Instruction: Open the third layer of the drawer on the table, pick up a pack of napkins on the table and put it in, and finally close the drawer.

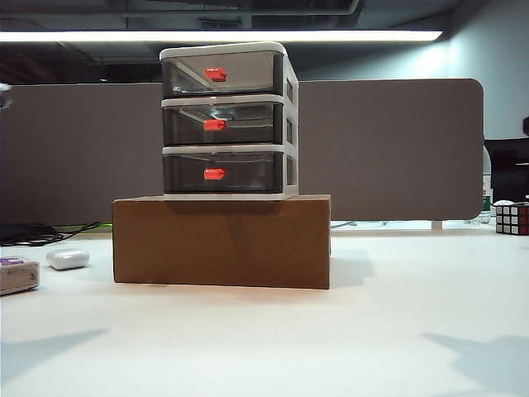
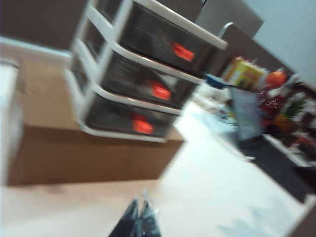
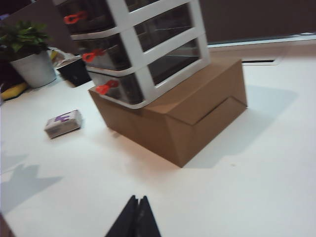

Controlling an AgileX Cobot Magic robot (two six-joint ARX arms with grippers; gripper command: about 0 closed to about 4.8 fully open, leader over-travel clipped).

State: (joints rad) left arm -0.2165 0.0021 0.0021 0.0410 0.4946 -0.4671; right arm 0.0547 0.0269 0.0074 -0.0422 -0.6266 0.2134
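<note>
On top of a brown cardboard box [image 1: 221, 241] at the middle of the white tabletop [image 1: 331, 339] stands the drawer [image 1: 229, 121], a white-framed unit of three smoky translucent tiers, each with a small red handle. All three tiers sit pushed in flush with the frame. The third layer [image 1: 223, 172], the lowest tier, rests just above the box's top face, its red handle [image 1: 214, 174] at the front centre.

Left of the box, near the edge of the exterior view, lies the pack of napkins [image 1: 18, 274], flat on the tabletop, with a purple mark on its upper face; the right wrist view shows it [image 3: 62, 123] apart from the box. Between the pack and the box, a white rounded case [image 1: 68, 259] lies on the tabletop, touching neither. Far right, at the back of the tabletop, sits a colour-tiled puzzle cube [image 1: 512, 218].

Only a sliver of each arm appears in the exterior view. The left claw [image 2: 138, 220] shows in its own blurred wrist view as dark tips pressed together, holding nothing, above bare tabletop in front of the box and well short of the drawer. The right claw [image 3: 136, 217] likewise has its two dark fingers pressed together, empty, over open tabletop, well apart from the box and the napkins.
</note>
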